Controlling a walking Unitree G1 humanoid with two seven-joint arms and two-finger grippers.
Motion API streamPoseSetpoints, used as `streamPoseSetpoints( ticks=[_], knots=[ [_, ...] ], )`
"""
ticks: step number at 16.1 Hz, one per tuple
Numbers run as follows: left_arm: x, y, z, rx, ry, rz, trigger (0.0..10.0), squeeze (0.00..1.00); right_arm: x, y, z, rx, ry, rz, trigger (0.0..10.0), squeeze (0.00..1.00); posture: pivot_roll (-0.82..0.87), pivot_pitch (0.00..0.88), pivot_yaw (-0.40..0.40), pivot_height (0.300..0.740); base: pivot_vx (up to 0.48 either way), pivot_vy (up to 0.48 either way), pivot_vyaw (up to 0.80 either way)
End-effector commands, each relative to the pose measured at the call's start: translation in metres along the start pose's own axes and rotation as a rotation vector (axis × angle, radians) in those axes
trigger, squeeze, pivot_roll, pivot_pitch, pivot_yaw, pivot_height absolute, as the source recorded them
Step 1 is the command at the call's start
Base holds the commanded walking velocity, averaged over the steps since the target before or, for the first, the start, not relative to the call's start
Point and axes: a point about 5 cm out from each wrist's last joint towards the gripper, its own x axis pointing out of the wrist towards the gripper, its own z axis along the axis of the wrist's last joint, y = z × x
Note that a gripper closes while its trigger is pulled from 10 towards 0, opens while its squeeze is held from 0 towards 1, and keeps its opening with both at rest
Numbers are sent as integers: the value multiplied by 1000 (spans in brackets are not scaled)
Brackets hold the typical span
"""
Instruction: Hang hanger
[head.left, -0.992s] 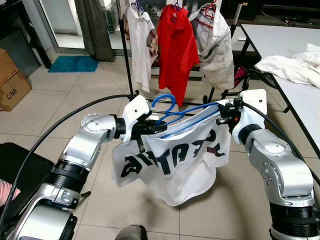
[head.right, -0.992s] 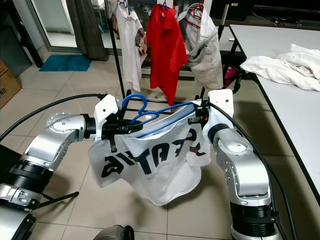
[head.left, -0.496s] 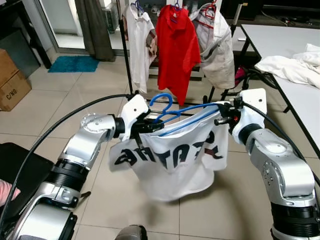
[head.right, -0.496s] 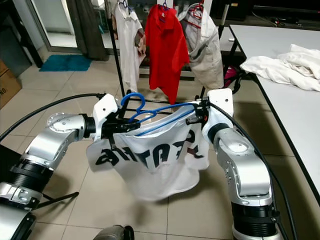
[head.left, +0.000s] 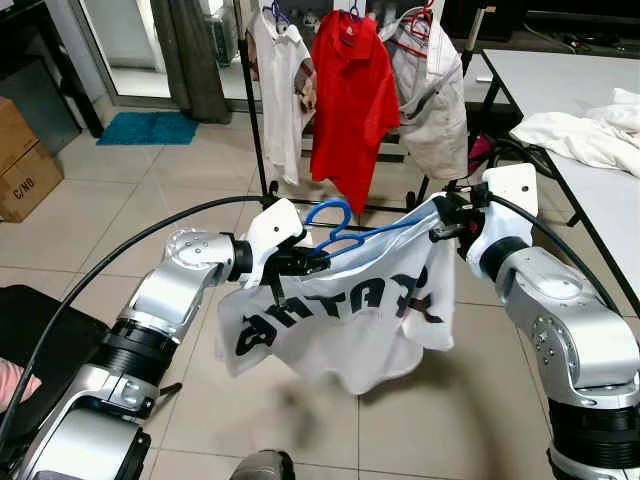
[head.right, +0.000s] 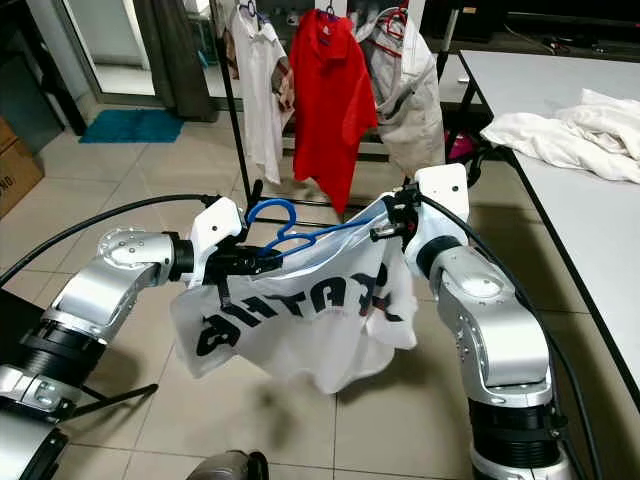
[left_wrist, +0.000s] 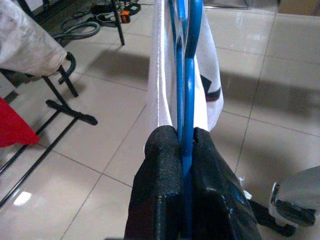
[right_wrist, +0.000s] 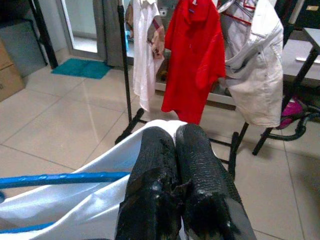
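Left hand clamps blue hanger; right hand pinches its white shirt.

A blue hanger carries a white shirt with black lettering; a red shirt hangs behind.

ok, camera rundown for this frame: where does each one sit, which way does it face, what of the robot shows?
Left eye, right eye: on the head, looking forward and down; both silver arms hold the blue hanger with the white shirt, clothes rack beyond.
Left wrist: looks along the left gripper fingers pinching the hanger, floor behind.
Right wrist: looks along the right gripper fingers shut on shirt fabric, toward the red shirt.
Shared: hanger and white shirt appear in every view.
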Motion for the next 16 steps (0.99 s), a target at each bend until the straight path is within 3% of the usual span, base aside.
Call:
streamPoseSetpoints(
  ticks=[1,6,9,12,16],
  knots=[
    [-2,-1,0,9,12,-11,0,0,1,-2,4,-14,-12,0,0,0,43,0,47,740,0,0,0],
    [-2,-7,-4,3,46,-68,0,0,1,1,3,-79,-7,46,0,0,42,0,49,740,0,0,0],
    [-3,-2,-6,0,66,-28,0,0,-2,8,2,-97,16,113,0,0,43,0,50,740,0,0,0],
    [-5,6,-5,1,76,33,0,0,-3,4,-5,-132,67,96,0,0,43,0,51,740,0,0,0],
    [-1,0,-2,7,57,-12,0,0,-4,9,-7,-142,76,126,0,0,42,0,52,740,0,0,0]
  ],
)
